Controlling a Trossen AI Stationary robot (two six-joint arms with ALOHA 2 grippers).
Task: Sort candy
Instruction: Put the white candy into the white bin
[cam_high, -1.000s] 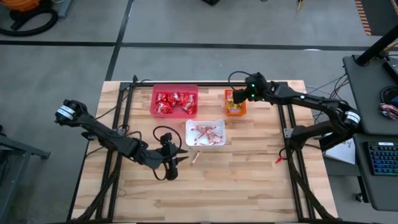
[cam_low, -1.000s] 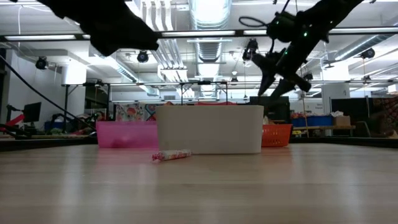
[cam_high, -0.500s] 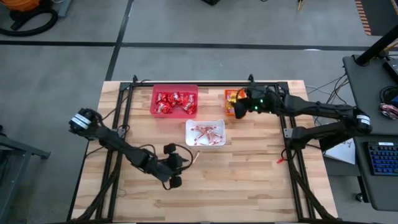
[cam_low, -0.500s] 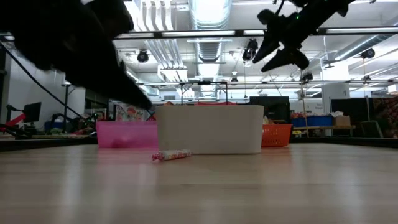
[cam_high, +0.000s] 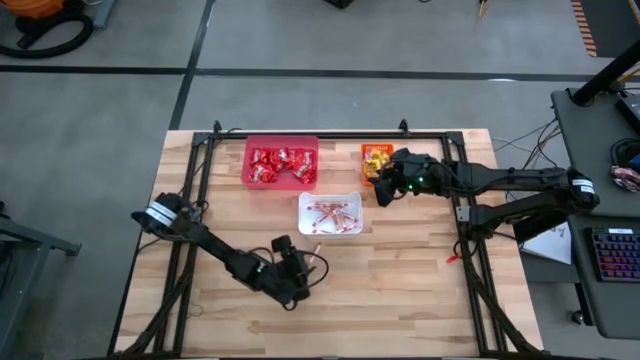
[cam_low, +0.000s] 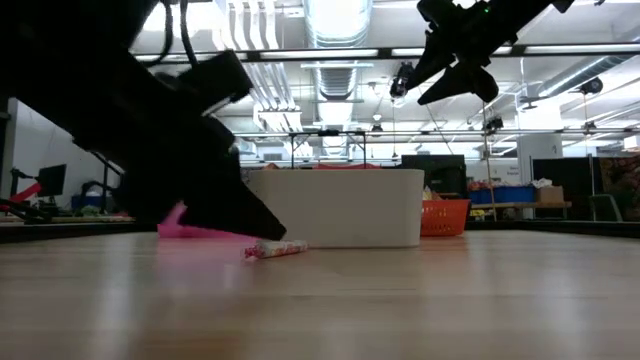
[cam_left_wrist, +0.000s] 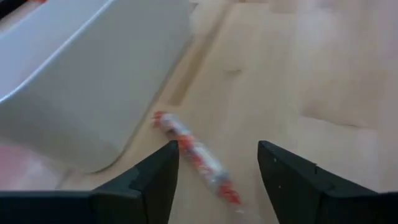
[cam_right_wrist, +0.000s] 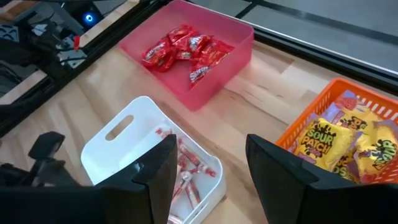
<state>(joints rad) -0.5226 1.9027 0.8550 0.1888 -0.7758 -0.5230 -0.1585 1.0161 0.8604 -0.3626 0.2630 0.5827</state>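
From above, the left arm reaches low across the table (cam_high: 400, 300), its gripper (cam_high: 303, 272) just in front of the white bin (cam_high: 330, 214). A loose stick candy (cam_high: 313, 255) lies on the wood there, close to the gripper. The right arm stretches across the back of the table, its gripper (cam_high: 383, 183) beside the orange bin (cam_high: 376, 163) of yellow packets. Red packets (cam_high: 282, 165) fill the pink bin (cam_high: 281, 161), and more sticks (cam_high: 333, 216) lie in the white bin.

At table height, the left arm is a dark mass tilted down toward the stick candy (cam_low: 276, 249), which lies flat before the white bin (cam_low: 340, 208). The right gripper (cam_low: 447, 70) hangs high above the bins.

The left wrist camera shows its fingers (cam_left_wrist: 152, 180) spread apart, the stick candy (cam_left_wrist: 196, 155) lying between them, untouched, beside the white bin (cam_left_wrist: 93, 74).

The right wrist camera shows its fingers (cam_right_wrist: 155, 174) apart and empty, above the wood between the white bin (cam_right_wrist: 118, 143) and the orange bin, with yellow packets (cam_right_wrist: 348, 146) in the orange bin (cam_right_wrist: 298, 127).
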